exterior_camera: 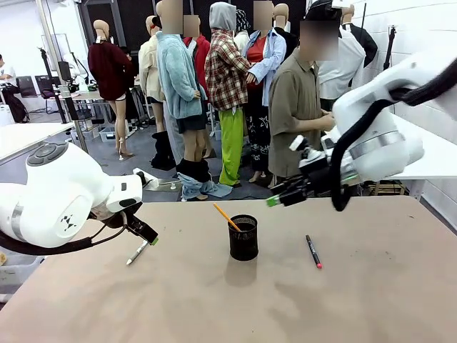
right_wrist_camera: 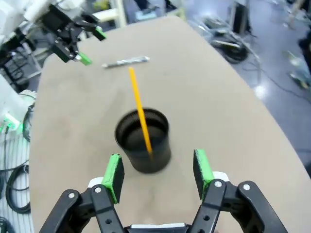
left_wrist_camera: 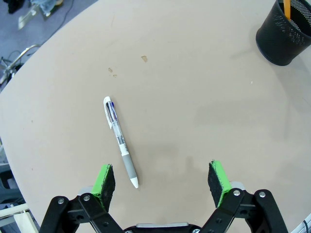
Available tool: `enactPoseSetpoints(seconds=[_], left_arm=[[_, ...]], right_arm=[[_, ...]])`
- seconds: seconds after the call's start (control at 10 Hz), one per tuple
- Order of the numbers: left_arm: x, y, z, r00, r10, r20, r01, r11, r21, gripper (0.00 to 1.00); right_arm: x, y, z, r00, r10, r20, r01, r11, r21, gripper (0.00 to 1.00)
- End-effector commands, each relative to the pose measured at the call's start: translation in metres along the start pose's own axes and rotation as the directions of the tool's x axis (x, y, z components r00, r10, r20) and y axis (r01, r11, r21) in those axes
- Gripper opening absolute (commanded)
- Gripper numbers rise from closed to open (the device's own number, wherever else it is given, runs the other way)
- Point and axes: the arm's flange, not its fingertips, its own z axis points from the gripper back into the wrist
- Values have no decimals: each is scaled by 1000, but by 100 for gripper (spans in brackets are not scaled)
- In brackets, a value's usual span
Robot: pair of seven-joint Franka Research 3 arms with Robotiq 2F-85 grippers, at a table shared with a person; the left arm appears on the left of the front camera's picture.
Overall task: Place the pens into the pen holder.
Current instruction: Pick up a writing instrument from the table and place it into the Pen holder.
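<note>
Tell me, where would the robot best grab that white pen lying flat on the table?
Probably around the middle of the barrel, coming straight down from above. The white pen lies flat on the table, so only its top and long sides are free; the open left gripper could close across its narrow width.

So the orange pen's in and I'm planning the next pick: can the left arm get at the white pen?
Probably yes. The left gripper is open right above the white pen, which lies flat on bare table, nothing near it; the pen holder stands well away.
</note>
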Motion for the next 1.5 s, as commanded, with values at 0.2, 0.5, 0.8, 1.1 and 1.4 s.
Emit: enactPoseSetpoints(seconds=[0.2, 0.5, 0.8, 1.1, 1.4], left_arm=[[-1, 2, 1, 1000, 5, 1, -5, 1000, 0, 100], [-1, 2, 1, 1000, 5, 1, -5, 1000, 0, 100], [-1, 2, 1, 1000, 5, 1, -5, 1000, 0, 100], [-1, 2, 1, 1000, 5, 1, -5, 1000, 0, 100], [-1, 2, 1, 1000, 5, 1, -5, 1000, 0, 100]], right_arm=[[18, 23, 71, 919, -263, -293, 166, 934, -316, 72], [30, 20, 59, 788, -375, -489, 202, 907, -370, 72], [28, 17, 25, 666, -456, -590, 235, 879, -415, 72], [22, 15, -9, 546, -522, -655, 254, 849, -464, 72], [5, 12, -45, 460, -591, -663, 233, 801, -552, 72]])
